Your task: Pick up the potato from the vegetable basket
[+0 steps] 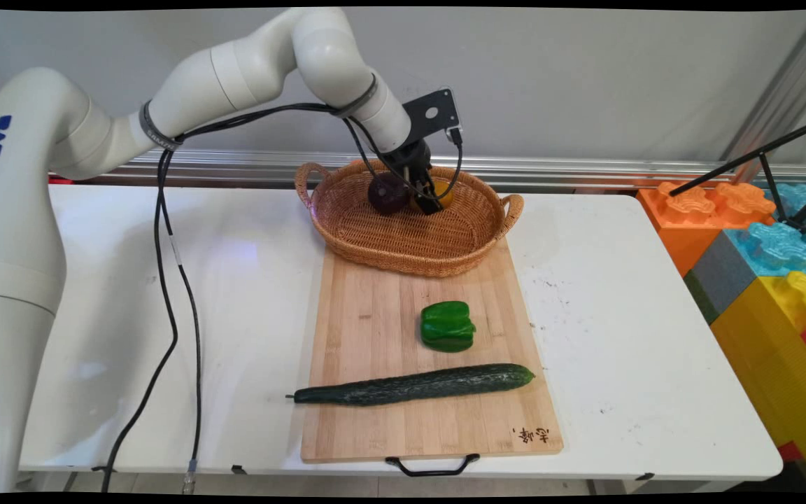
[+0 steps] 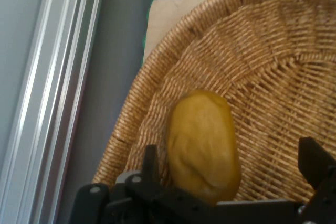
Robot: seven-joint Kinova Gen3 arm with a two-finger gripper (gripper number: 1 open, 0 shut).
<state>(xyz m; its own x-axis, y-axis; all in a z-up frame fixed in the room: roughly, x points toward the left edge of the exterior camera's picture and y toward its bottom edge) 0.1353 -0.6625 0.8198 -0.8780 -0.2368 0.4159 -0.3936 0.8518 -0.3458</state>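
The gripper [image 2: 226, 169] hangs inside the basket [image 1: 403, 245], fingers spread wide on either side of a yellow fruit [image 2: 203, 148], not yet touching it. A dark purple fruit [image 1: 387, 194] lies just beside; on the board [image 1: 368, 322] sit a pepper [image 1: 448, 326] and cucumber [image 1: 413, 385].

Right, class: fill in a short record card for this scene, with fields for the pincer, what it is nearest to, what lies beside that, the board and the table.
pincer: open, down inside the wicker basket
nearest thing: yellow-orange fruit, between the fingers, contact not clear
beside it: dark purple round fruit, in the same basket
wooden cutting board: green bell pepper and cucumber lying on it, apart; basket's near edge overlaps its far end
table: white, toy blocks to its right
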